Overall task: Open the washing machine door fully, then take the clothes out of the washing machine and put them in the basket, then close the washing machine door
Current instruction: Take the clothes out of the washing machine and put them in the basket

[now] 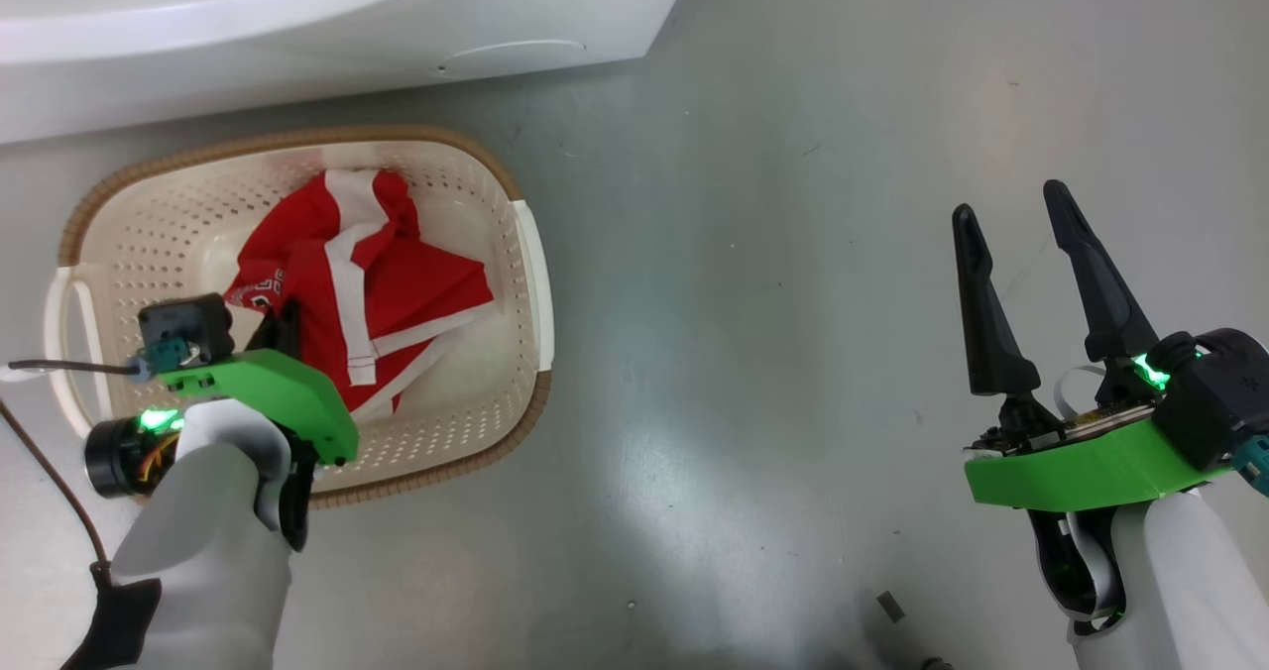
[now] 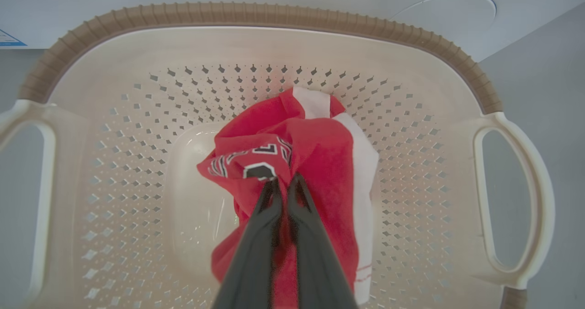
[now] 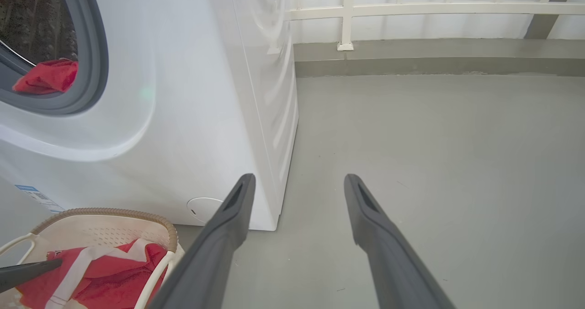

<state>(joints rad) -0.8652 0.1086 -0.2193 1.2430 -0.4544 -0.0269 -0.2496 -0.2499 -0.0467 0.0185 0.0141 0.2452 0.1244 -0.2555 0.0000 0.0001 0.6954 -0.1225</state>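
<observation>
The cream basket [image 1: 297,140] stands on the floor in front of the white washing machine [image 1: 297,16]. A red jersey with white trim [image 1: 397,293] lies crumpled inside it. In the left wrist view my left gripper [image 2: 285,181] is shut on a fold of this jersey [image 2: 320,149], low inside the basket [image 2: 256,14]. My right gripper [image 1: 1011,204] hangs open and empty over bare floor to the right. In the right wrist view another red garment [image 3: 45,76] lies in the drum behind the grey rubber ring [image 3: 93,62]. The washing machine door is out of view.
Grey floor [image 1: 744,353] stretches right of the basket. A dark cable [image 1: 59,482] runs by my left arm. A small dark scrap [image 1: 889,606] lies on the floor. In the right wrist view a white railing [image 3: 411,9] and a low kerb [image 3: 434,57] bound the floor behind the machine [image 3: 192,117].
</observation>
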